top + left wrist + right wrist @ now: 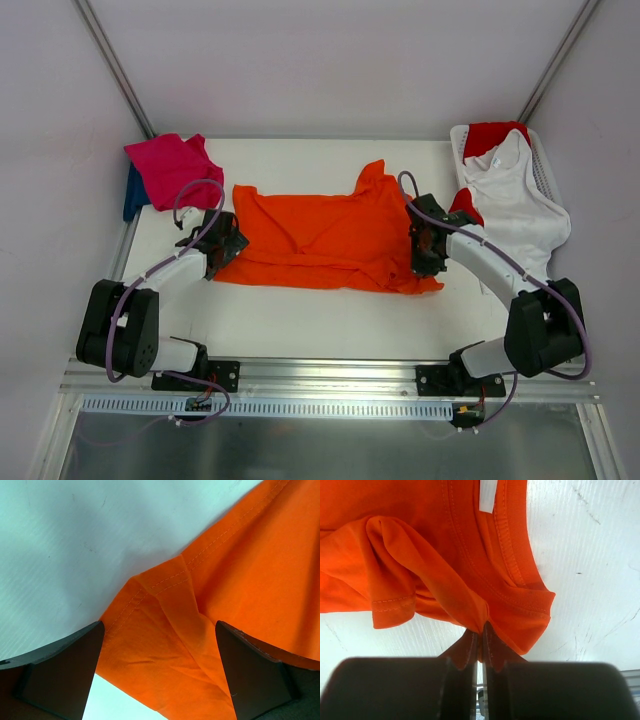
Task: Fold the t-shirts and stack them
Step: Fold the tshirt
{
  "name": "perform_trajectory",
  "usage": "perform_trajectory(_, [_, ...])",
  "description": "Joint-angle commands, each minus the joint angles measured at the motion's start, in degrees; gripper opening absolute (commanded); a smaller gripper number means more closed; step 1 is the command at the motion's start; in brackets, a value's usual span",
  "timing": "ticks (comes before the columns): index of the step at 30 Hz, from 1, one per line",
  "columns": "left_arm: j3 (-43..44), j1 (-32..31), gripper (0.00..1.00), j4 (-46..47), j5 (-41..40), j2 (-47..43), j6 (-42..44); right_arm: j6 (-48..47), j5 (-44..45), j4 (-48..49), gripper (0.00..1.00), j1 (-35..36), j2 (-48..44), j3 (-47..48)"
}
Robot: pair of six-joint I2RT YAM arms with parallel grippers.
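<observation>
While the orange t-shirt (320, 240) lies spread on the counter (300, 320), the right end effector (481, 639) pinches shut on a fold near its collar and the left end effector (160, 650) gapes over the hem, holding nothing; a one-sided pull could bunch the cloth or slip.

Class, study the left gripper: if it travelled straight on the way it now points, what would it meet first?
Most likely the orange t-shirt: its hemmed corner lies between the open fingers of the left gripper, on the white table. Depth is unclear.
</observation>
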Motion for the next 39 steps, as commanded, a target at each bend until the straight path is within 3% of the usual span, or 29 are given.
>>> perform_trajectory(1, [-0.60, -0.54, 0.95, 0.27, -0.52, 0.03, 0.88, -1.28, 1.67, -2.39, 0.00, -0.30, 0.48, 3.49])
perform_trajectory(15, [-1.83, -0.54, 0.95, 0.27, -1.04, -0.15, 1.14, -5.15, 5.53, 0.78, 0.01, -1.71, 17.34, 15.62])
perform_trajectory(26, [-1.57, -0.45, 0.95, 0.27, -0.43, 0.11, 1.84, -5.32, 7.55, 0.78, 0.01, -4.43, 22.89, 20.81])
perform_trajectory(39, [-2.01, -0.46, 0.95, 0.27, 0.19, -0.06, 2.28, -4.97, 9.22, 3.41, 0.00, -7.42, 27.38, 20.28])
